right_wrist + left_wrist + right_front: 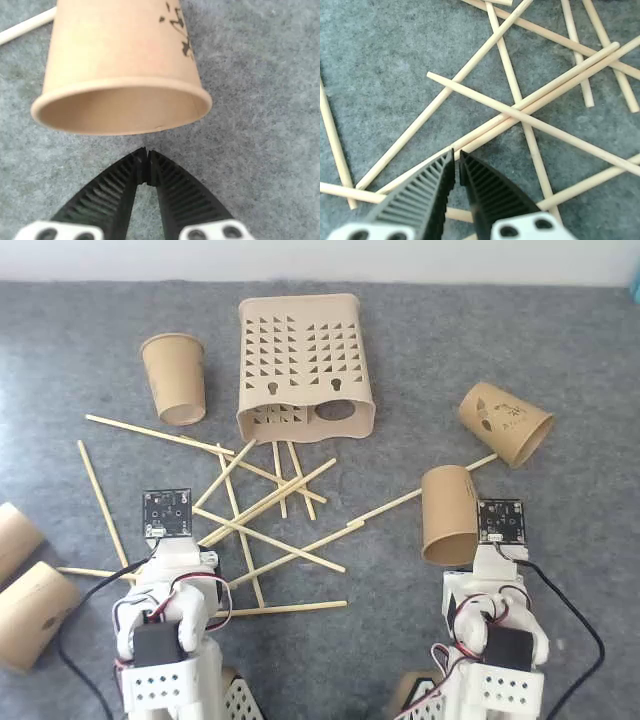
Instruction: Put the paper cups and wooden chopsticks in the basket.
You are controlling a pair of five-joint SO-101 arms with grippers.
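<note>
Pick-up pending: left gripper (456,157) and right gripper (146,167) jaws closed, empty. Open your right for the tan paper cup (449,512) at its twelve o'clock.

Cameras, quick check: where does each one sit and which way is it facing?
High view: fixed above the table, looking down on the basket; left arm and right arm show at the near edge.
Left wrist view: on the left wrist, looking down past the shut left gripper at crossed chopsticks.
Right wrist view: on the right wrist, looking past the shut right gripper into a tipped paper cup.
Shared: the high view shows those chopsticks and that paper cup too.
</note>
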